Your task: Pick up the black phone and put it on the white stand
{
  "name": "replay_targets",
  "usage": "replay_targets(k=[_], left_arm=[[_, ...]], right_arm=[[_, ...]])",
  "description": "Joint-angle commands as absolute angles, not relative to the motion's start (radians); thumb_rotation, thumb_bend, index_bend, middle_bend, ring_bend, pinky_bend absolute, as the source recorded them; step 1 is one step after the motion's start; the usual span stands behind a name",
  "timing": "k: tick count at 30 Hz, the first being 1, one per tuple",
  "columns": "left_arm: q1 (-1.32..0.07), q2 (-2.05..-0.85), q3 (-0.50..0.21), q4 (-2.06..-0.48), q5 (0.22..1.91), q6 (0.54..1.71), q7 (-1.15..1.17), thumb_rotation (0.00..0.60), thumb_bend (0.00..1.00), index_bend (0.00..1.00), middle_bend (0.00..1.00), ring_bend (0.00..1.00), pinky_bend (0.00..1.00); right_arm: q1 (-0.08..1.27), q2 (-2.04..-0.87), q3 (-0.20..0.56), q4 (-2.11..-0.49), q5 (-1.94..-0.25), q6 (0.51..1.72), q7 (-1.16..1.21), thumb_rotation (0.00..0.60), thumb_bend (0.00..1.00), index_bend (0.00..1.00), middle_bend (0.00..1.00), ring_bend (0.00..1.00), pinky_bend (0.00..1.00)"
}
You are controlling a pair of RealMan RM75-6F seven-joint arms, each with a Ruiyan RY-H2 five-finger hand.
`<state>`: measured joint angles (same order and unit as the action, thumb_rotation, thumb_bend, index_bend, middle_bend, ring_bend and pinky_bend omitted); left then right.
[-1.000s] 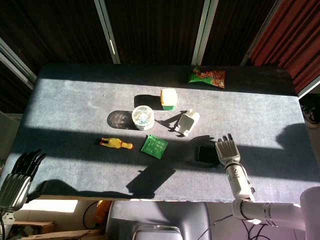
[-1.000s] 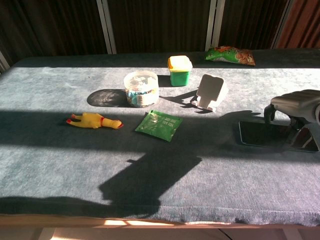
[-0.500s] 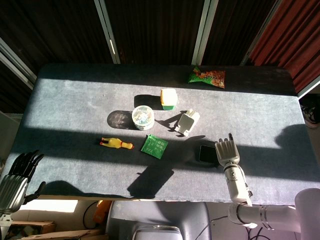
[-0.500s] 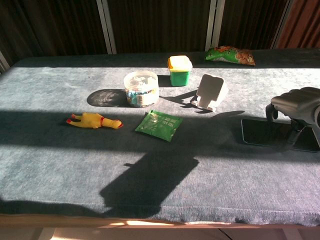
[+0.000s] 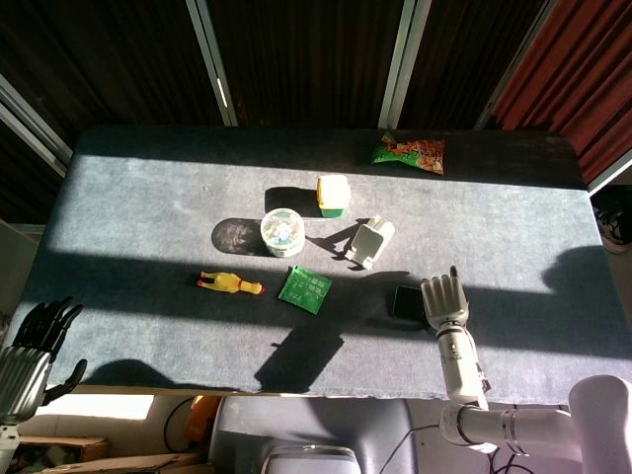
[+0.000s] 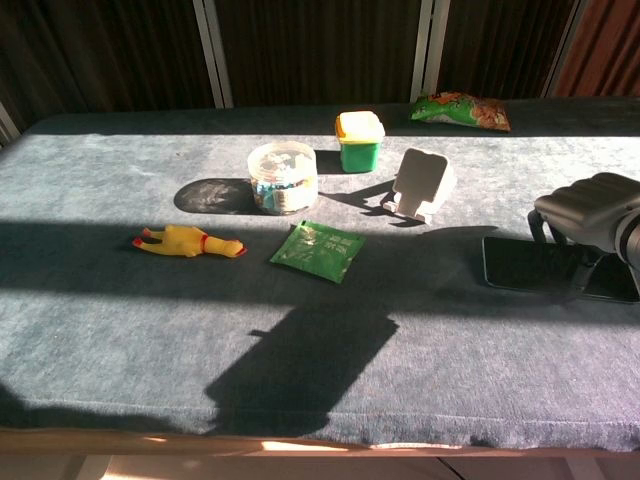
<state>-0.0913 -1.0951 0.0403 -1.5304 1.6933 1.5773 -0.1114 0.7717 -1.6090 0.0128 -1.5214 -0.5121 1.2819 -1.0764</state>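
Head view shows the black phone (image 5: pixel 405 300) lying flat on the grey counter (image 5: pixel 148 197), at about 4 o'clock from the counter's middle. The right hand (image 5: pixel 445 299) is poised over the phone's right part, fingers stretched out and close together, pointing toward 12 o'clock; it grips nothing. From the chest view, that right hand (image 6: pixel 592 213) arches above the phone (image 6: pixel 525 268), fingers (image 6: pixel 537 228) bent downward toward the screen; whether they touch it cannot be told.

At 11 o'clock from the phone, near it, stands the white stand (image 5: pixel 370 242), tilted, with nothing on it. The left hand (image 5: pixel 30 348) hangs off the counter's edge at 8 o'clock, fingers spread and holding nothing.

Further things lie around: a green packet (image 5: pixel 304 288) at 9 o'clock from the phone, a yellow rubber chicken (image 5: pixel 230 282) beyond it, a clear round tub (image 5: pixel 282 230), a green box with yellow lid (image 5: pixel 333 195), and a snack bag (image 5: pixel 409 151) near the far edge at 12 o'clock.
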Motion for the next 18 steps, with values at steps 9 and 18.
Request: replay_targets(k=[9,18], left_arm=[[-0.09,-1.096,0.039,-1.53,1.689,1.576,-0.109,0.6,0.37,0.0,0.0,0.0,0.0],[-0.091,-1.098,0.035,-1.534,1.683,1.572,-0.1,0.6,0.37,0.0,0.0,0.0,0.0]], right_arm=[[0.76,-1.592,0.024,-1.513,-0.573,1.299,-1.098,0.6,0.25,0.85,0.6,0.45,0.3],[0.783,-1.533,-0.033,-1.533,-0.722,1.398,-1.267,0.6,0.25,0.85,0.6,0.45,0.32]])
